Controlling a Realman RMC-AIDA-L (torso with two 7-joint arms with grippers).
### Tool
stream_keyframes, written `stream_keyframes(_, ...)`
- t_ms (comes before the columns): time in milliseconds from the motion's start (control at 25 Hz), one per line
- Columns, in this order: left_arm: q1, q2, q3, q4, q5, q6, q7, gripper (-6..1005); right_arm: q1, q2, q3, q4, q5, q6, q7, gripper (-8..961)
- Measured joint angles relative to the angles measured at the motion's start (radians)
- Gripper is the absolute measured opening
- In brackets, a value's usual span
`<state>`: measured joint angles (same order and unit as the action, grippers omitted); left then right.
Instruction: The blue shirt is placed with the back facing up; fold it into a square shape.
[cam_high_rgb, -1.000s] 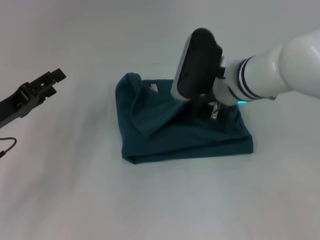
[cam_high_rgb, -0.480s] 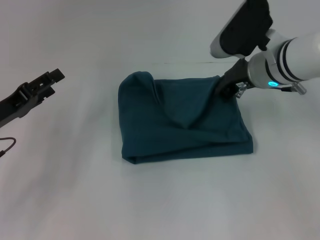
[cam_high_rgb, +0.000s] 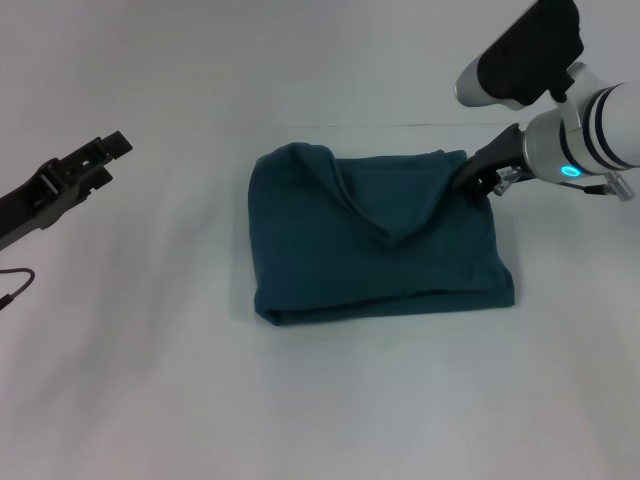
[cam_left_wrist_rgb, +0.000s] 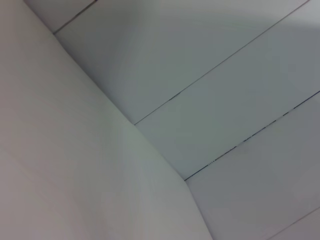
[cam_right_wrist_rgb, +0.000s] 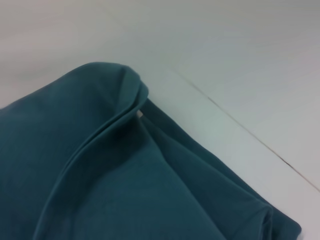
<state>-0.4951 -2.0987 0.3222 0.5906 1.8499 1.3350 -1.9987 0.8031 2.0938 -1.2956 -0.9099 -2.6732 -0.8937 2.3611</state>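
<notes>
The blue shirt (cam_high_rgb: 380, 250) lies folded into a rough square at the middle of the white table, with a V-shaped sag in its top layer. The right wrist view shows its layered far edge (cam_right_wrist_rgb: 115, 165) close up. My right gripper (cam_high_rgb: 478, 180) is at the shirt's far right corner, shut on the fabric there. My left gripper (cam_high_rgb: 105, 157) hovers well off to the left of the shirt, open, with nothing between its fingers.
A white table (cam_high_rgb: 320, 410) surrounds the shirt on all sides. A thin seam line (cam_high_rgb: 400, 125) runs across the table just behind the shirt. A dark cable (cam_high_rgb: 15, 285) hangs at the left edge. The left wrist view shows only pale panels (cam_left_wrist_rgb: 200, 100).
My right gripper carried the top layer from over the shirt's middle out to its far right corner. The whole shirt shifted slightly to the right. The left arm stayed almost still.
</notes>
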Motion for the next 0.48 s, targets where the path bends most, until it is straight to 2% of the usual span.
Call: stream_keyframes(480,-0.003,0.000,0.000,0.000,0.000,-0.015,0.000,796,0.011,-0.001,0.043,0.077,-0.004,0.038,0.010,123)
